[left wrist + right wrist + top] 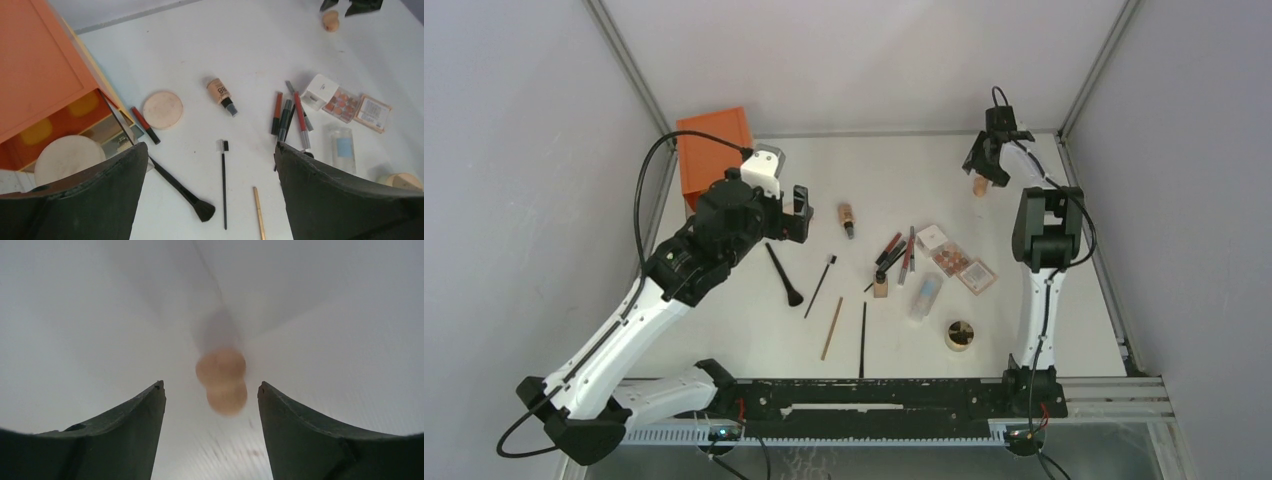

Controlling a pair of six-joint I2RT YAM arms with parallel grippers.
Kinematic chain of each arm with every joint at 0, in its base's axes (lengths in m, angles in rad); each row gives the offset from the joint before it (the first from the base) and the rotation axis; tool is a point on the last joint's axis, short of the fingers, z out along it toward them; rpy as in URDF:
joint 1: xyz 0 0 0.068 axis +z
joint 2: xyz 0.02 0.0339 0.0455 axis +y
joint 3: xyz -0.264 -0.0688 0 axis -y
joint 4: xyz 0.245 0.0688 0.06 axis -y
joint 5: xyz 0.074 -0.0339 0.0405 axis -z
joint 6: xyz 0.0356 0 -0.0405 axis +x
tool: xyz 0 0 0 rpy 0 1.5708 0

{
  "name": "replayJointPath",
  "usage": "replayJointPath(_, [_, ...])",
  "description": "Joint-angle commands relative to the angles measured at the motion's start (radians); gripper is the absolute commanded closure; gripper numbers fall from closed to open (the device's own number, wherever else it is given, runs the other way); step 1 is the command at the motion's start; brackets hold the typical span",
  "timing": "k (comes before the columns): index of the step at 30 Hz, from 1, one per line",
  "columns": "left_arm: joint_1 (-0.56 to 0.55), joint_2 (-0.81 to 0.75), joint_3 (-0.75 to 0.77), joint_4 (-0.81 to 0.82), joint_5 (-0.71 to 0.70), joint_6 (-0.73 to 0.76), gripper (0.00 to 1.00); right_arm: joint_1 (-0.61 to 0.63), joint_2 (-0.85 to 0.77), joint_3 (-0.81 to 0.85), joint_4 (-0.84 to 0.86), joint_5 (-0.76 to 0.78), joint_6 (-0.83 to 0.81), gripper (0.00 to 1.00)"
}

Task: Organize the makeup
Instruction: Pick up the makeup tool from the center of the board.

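right hand (211, 383) hangs at far right of desk (904, 170), fingers apart either side of tan sponge (222, 382), not touching; looks lined up to grip it. left hand (207, 147) wide, empty. other makeup (962, 265) scattered mid-desk.

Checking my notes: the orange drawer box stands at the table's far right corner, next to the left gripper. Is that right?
Not quite. The orange drawer box stands at the table's far left corner, not the far right, as the top external view shows. It is next to the left gripper, as you say.
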Motion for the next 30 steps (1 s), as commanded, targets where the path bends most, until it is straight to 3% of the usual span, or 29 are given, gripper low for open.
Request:
replayJointPath(1, [0.002, -0.048, -0.053, 0.016, -0.031, 0.006, 0.0, -0.007, 0.15, 0.292, -0.139, 0.015, -0.059, 0.25])
replayJointPath(4, [0.001, -0.054, -0.061, 0.01, -0.044, 0.011, 0.0, -0.011, 0.265, 0.444, -0.239, 0.011, -0.047, 0.29])
replayJointPath(8, [0.002, -0.065, -0.071, 0.007, -0.074, 0.011, 0.0, -0.008, 0.226, 0.393, -0.196, -0.015, -0.037, 0.38])
replayJointPath(13, [0.008, -0.072, -0.078, 0.007, -0.095, 0.009, 0.0, -0.006, 0.171, 0.305, -0.187, -0.03, -0.023, 0.25])
replayJointPath(16, [0.01, -0.073, -0.08, 0.007, -0.096, 0.011, 0.0, 0.001, 0.145, 0.237, -0.173, -0.033, -0.018, 0.23])
replayJointPath(20, [0.01, -0.079, -0.087, 0.01, -0.096, 0.007, 0.0, 0.009, 0.114, 0.171, -0.152, -0.022, -0.012, 0.38])
replayJointPath(25, [0.013, -0.105, -0.108, 0.01, -0.113, 0.001, 0.0, 0.022, 0.014, 0.066, -0.105, -0.016, -0.021, 0.65])
replayJointPath(27, [0.028, -0.115, -0.121, 0.009, -0.112, -0.028, 0.0, 0.03, -0.061, 0.003, -0.065, -0.083, -0.036, 0.72])
replayJointPath(30, [0.138, -0.128, -0.12, -0.02, 0.027, -0.095, 0.0, 0.066, -0.223, -0.142, 0.069, -0.21, -0.054, 0.79])
